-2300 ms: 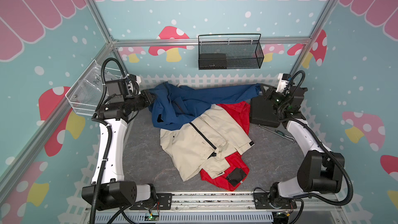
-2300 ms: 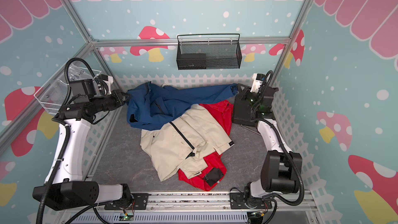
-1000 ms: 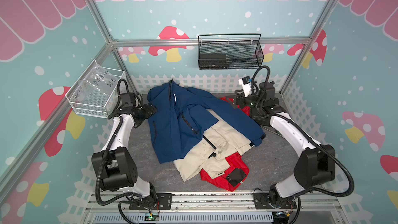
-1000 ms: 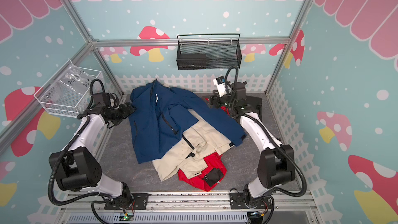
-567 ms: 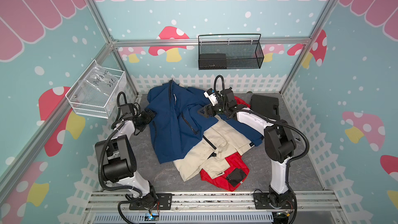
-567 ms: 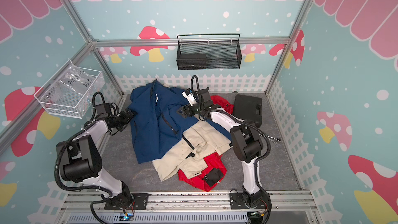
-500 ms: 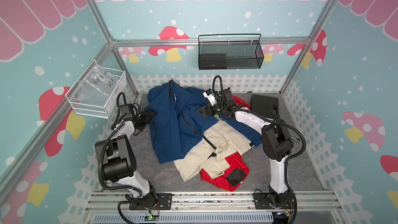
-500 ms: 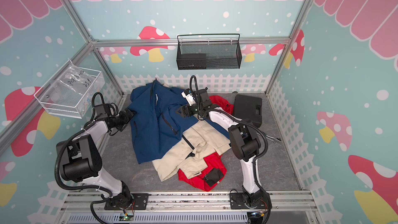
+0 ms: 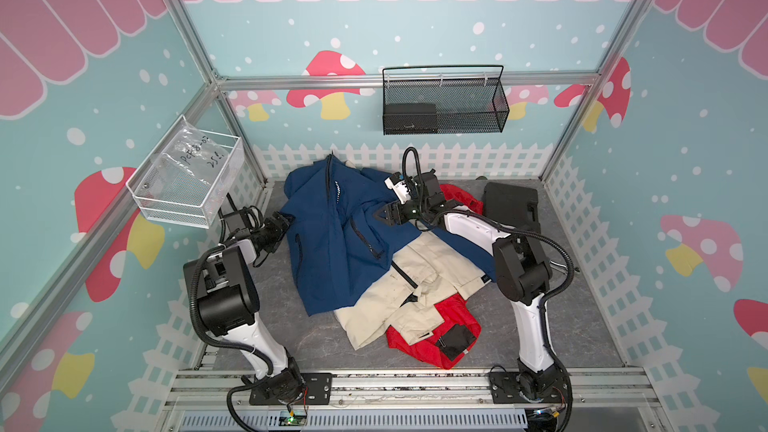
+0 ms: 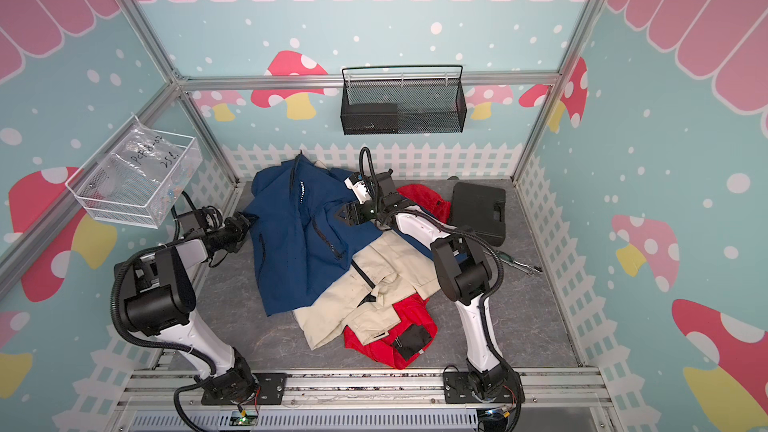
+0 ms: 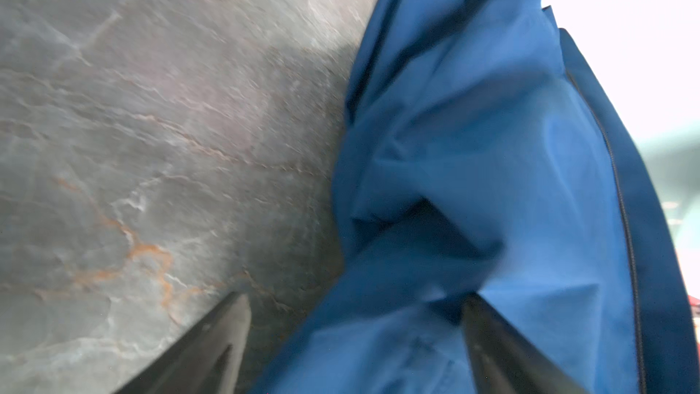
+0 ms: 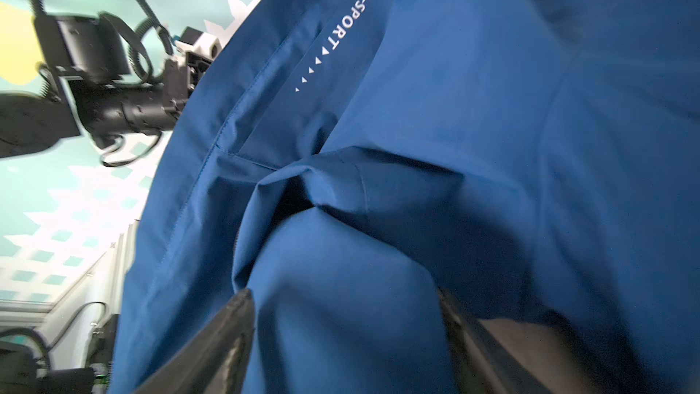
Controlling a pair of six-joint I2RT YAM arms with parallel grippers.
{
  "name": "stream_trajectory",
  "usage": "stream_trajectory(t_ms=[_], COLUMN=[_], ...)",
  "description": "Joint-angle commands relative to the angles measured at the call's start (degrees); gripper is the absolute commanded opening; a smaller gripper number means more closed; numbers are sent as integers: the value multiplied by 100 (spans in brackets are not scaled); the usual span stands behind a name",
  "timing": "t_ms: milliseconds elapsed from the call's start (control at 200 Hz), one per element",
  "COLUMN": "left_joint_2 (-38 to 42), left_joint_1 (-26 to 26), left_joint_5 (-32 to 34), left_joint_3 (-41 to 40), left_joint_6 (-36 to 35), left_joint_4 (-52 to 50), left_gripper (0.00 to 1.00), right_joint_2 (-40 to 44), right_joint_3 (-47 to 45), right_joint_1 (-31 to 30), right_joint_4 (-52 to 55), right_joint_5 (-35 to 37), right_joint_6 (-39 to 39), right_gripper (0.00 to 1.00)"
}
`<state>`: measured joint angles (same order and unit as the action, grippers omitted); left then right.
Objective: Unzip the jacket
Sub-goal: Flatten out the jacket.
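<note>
**Jacket now spread flat, both arms at its edges**

Top views: over the last 2 seconds the blue jacket [image 9: 332, 243] [image 10: 299, 251] has been pulled out flat on the table [image 9: 582, 305], collar at 12 o'clock. Its zip [image 9: 332, 172] looks closed, so I judge unzipping can start. The left jaws sit at its 9 o'clock edge, the right jaws at 2 o'clock.

Left wrist: the jaws are apart, straddling a fold of the blue jacket [image 11: 473, 145], nothing clamped.

Right wrist: the same, with the blue jacket [image 12: 454, 145] between parted jaws.

- Both top views look down from high at the front, sharing the whole table [image 9: 307, 334].
- Wrist views face the blue jacket [image 11: 492, 126] at close range.
</note>
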<state>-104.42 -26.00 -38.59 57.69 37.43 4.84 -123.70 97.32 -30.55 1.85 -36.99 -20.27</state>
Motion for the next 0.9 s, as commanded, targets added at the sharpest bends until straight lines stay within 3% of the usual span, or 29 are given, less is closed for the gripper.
stream_trajectory(t_ms=[0, 105, 155, 425, 550, 691, 896], left_joint_2=[-128, -101, -66, 98, 637, 1706, 2881], left_joint_1=[-11, 19, 41, 305, 401, 547, 871], left_joint_5=[-632, -762, -781, -988, -907, -616, -338], left_joint_3=[-45, -121, -151, -289, -600, -767, 450], left_joint_6=[327, 468, 506, 775, 1041, 1308, 972], left_joint_4=[916, 1160, 1202, 1358, 1444, 860, -929], left_gripper=[73, 53, 44, 0, 0, 0, 0], right_joint_2=[-151, -69, 8, 533, 991, 1696, 2968], right_joint_3=[138, 130, 114, -84, -182, -247, -823], right_joint_1=[-56, -52, -50, -21, 100, 471, 1350], right_joint_4=[-121, -149, -166, -273, -281, -273, -355], right_joint_5=[-278, -267, -242, -113, 53, 154, 324], right_joint_6=[-56, -33, -10, 38, 93, 68, 14], right_gripper=[60, 31, 22, 0, 0, 0, 0])
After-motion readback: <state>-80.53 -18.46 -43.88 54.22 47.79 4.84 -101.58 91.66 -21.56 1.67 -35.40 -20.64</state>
